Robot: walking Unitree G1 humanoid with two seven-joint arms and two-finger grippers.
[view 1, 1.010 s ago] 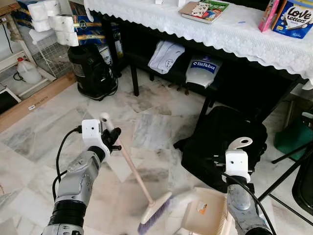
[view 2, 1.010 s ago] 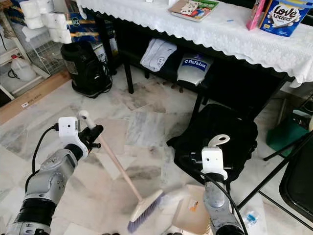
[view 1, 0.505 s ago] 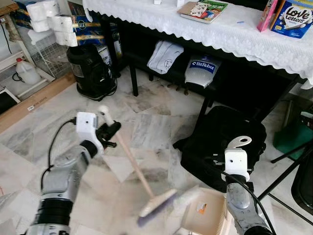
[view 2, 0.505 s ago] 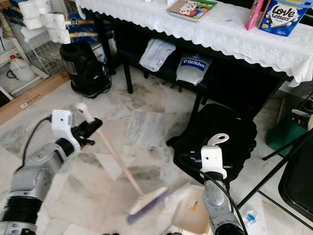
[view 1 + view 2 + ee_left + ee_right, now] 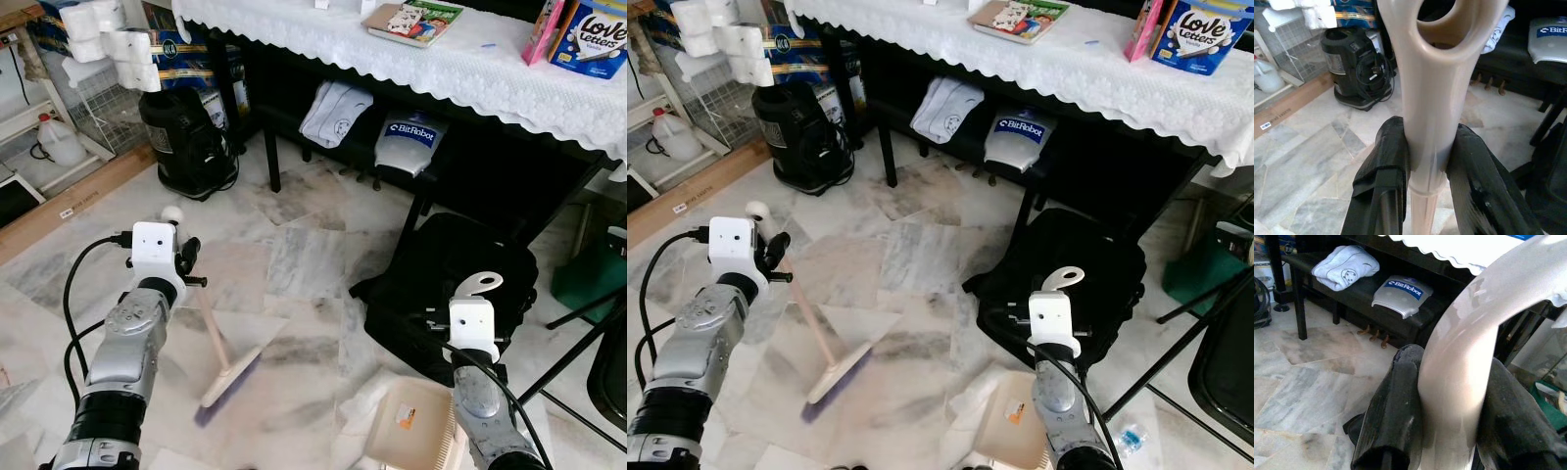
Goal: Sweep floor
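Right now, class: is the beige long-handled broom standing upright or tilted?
Tilted. The beige long-handled broom slants from the left gripper, shut on its handle top, down to purple bristles at the marble floor.

Left gripper (image 5: 1427,161) clamped, right gripper (image 5: 1449,396) clamped, both arms forward

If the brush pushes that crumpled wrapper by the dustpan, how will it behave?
Probably light: the clear wrapper looks thin and crumpled, so it may skid or flip on the smooth marble floor. The brush bristles could ride over it rather than drive it into the dustpan.
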